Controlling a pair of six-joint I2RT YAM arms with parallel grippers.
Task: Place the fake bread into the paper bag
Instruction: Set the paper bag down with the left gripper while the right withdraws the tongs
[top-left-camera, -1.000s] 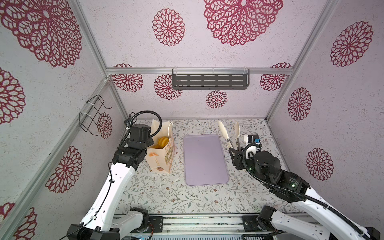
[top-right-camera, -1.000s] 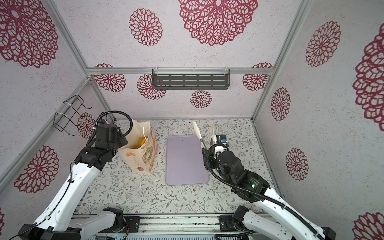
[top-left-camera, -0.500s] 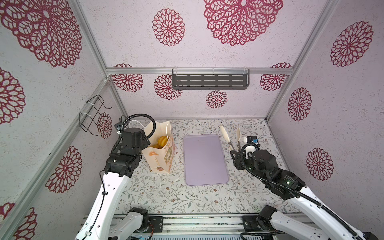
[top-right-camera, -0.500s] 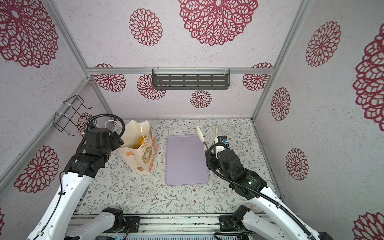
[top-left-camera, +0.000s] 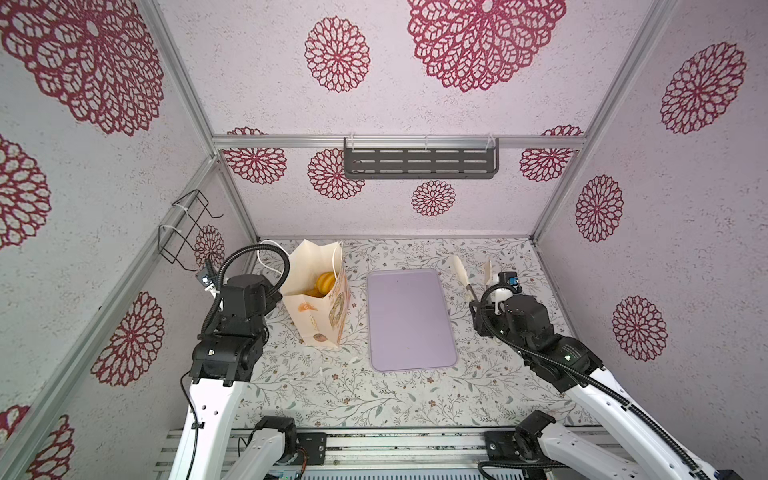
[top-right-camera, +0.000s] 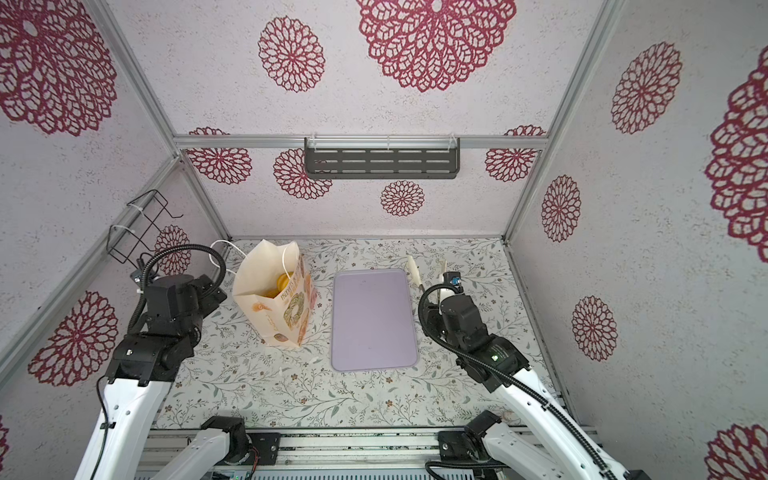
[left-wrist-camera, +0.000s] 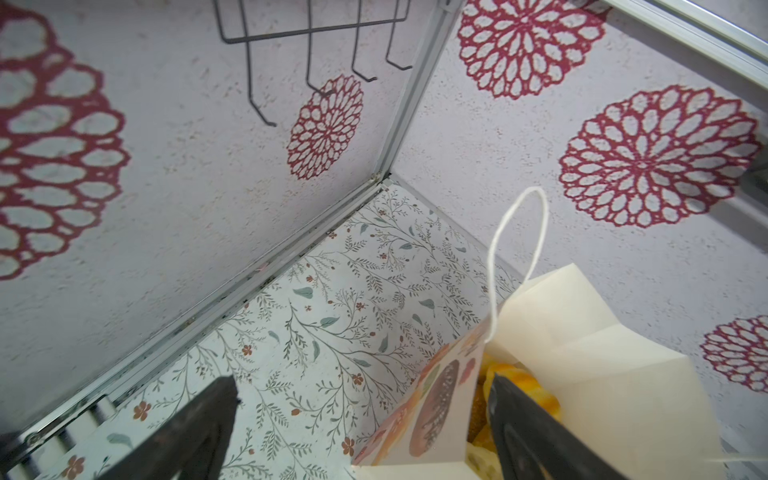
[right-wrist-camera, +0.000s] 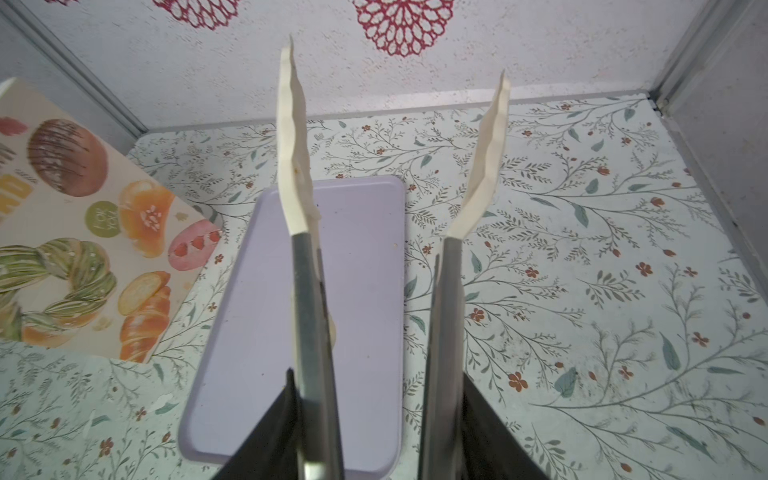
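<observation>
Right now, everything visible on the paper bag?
The paper bag stands upright and open on the floral table, left of the lilac tray, apart from it. Cream paper, pastry prints on its sides, white cord handles. Orange-yellow fake bread shows inside. The open left tool is just left of the bag, clear of its rim.

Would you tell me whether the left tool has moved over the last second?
Yes. In a top view the left tool has drawn back from the paper bag, leftward toward the wall's wire rack, and now stands open.
</observation>
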